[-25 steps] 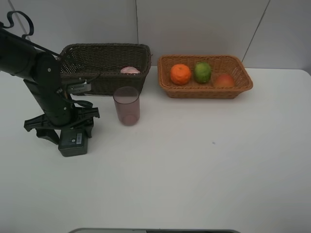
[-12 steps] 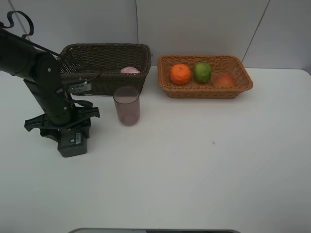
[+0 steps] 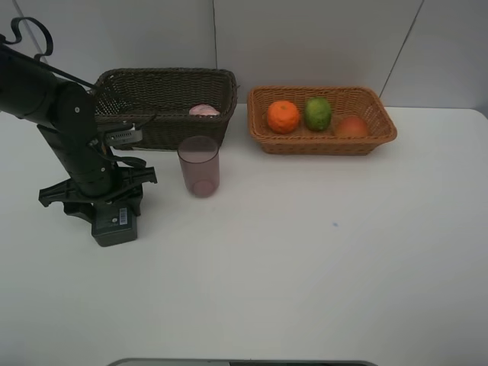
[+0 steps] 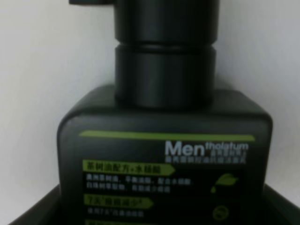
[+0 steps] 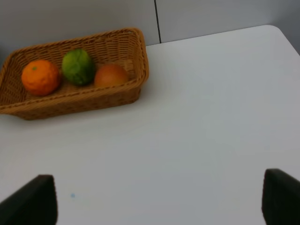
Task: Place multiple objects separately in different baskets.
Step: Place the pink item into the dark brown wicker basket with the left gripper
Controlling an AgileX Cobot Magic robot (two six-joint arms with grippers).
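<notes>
A dark green flask [image 3: 115, 223] lies flat on the white table at the left. My left gripper [image 3: 107, 207] reaches down over its upper part, shut on the flask [image 4: 164, 154], with a dark finger [image 4: 28, 213] pressed to each side. A translucent pink cup [image 3: 199, 166] stands upright just right of that arm. The dark brown basket [image 3: 164, 91] holds a pink bottle [image 3: 203, 110]. The light tan basket [image 3: 328, 145] holds the orange [image 3: 284, 117], the lime [image 3: 318, 113] and the peach [image 3: 351, 126]. My right gripper [image 5: 159, 206] is open above bare table, out of the high view.
The two baskets stand side by side along the back wall. The right wrist view shows the tan basket [image 5: 70, 103] with its fruit and the table's rounded far right corner [image 5: 276, 33]. The cup stands close in front of the dark basket.
The left gripper's fingers have drawn in against the flask's sides. The flask, the cup and the baskets have stayed in place.
</notes>
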